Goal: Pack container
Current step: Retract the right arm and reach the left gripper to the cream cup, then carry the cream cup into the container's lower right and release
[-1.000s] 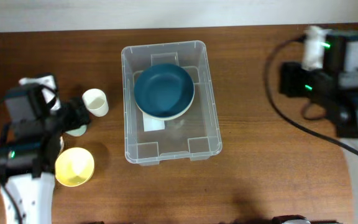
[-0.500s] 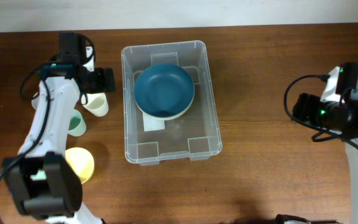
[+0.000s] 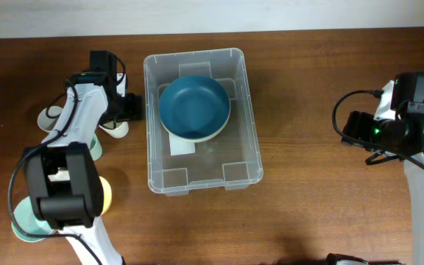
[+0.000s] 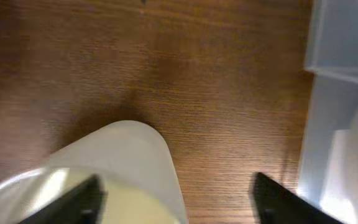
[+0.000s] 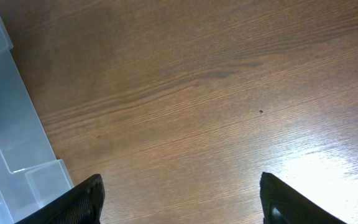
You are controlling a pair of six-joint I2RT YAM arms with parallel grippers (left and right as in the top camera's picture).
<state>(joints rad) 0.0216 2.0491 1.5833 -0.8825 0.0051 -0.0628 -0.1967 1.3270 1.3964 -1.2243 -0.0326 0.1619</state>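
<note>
The clear plastic container (image 3: pixel 241 147) stands mid-table and holds a dark blue bowl (image 3: pixel 195 108) stacked on a cream bowl. My left gripper (image 3: pixel 121 116) is open just left of the container, over a cream cup (image 3: pixel 114 128). In the left wrist view the cup's right side lies between the fingertips, the left one over the cup's mouth, with the container wall (image 4: pixel 344 37) at the right. My right gripper (image 3: pixel 350 129) is open and empty over bare wood right of the container; its wrist view shows the container's corner (image 5: pixel 5 124).
Left of the container are a green cup (image 3: pixel 95 147), a yellow bowl (image 3: pixel 104 195), a pale cup (image 3: pixel 47 118) and a teal item (image 3: pixel 19 221) partly under my left arm. The table's back edge runs along the top.
My left arm swung down to the cream cup next to the container. My right arm moved toward the front and lower over the table.
</note>
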